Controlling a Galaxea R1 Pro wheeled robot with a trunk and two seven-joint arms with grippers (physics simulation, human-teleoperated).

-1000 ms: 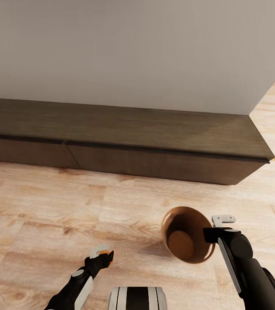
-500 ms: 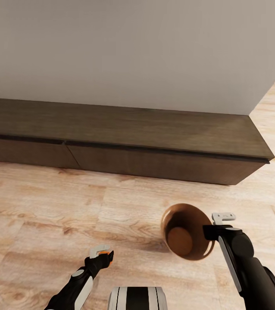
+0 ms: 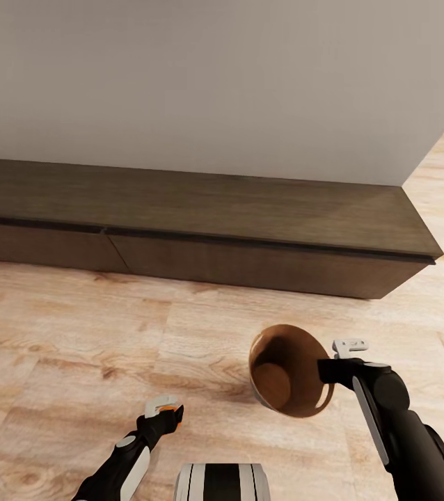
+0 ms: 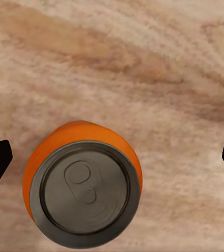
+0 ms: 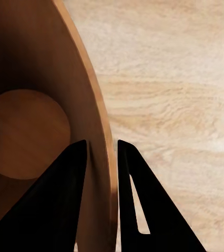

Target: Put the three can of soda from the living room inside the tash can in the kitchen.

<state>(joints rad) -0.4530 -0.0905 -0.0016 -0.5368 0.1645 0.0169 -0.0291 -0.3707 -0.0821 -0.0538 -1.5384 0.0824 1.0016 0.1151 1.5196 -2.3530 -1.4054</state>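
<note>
Copper bin [image 3: 288, 372] wall pinched by R gripper [image 5: 102, 149], can [image 4: 83, 181] part cropped

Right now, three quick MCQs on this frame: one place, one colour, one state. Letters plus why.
1. Where is the trash can?
A. On the cabinet top
B. At the right hand, over the wood floor
C. Against the wall

2. What colour is the side of the soda can under the left hand?
A. Blue
B. Green
C. Orange

3. How does the right hand stand to the trash can?
A. Fingers pinch its wall, one inside, one outside
B. Open beside it, apart from it
C. Shut inside it, clear of the wall

Key: 
1 B, the trash can sits at the right hand, in front of the cabinet. 
2 C, the soda can has an orange side and grey top, with the left hand by it. 
3 A, the fingers straddle the wall.
</note>
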